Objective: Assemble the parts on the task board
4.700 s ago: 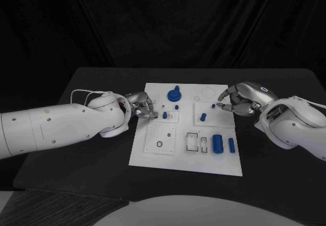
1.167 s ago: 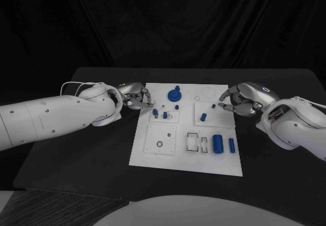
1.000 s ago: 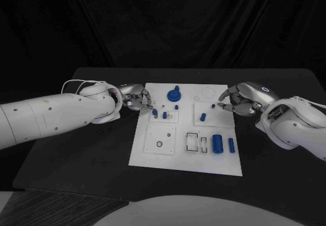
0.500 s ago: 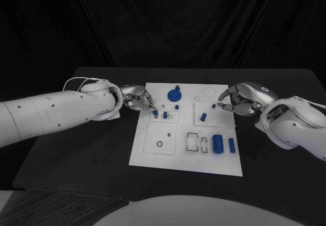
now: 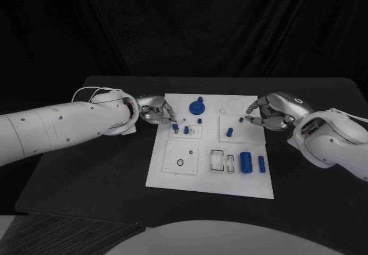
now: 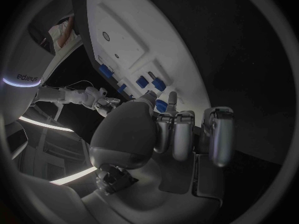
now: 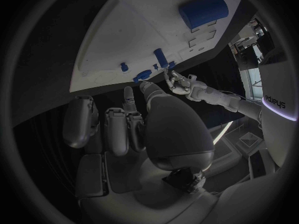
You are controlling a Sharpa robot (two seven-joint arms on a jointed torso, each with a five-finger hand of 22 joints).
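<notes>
Head view has the task board point(image 5: 211, 183) sitting mid-worktop point(image 5: 92, 175), with plenty of bare black surface off its left, right and near edges. Left hand point(image 5: 156, 110) hovers at the board's left edge, fingers curled, holding nothing. Right hand point(image 5: 270, 112) sits at the right edge; it isn't pinching the small blue part point(image 5: 241, 120).

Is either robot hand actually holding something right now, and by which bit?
It cannot be told. The left robot hand reaches its fingertips to a small peg on the board; the right robot hand hovers curled, apparently empty.
</notes>
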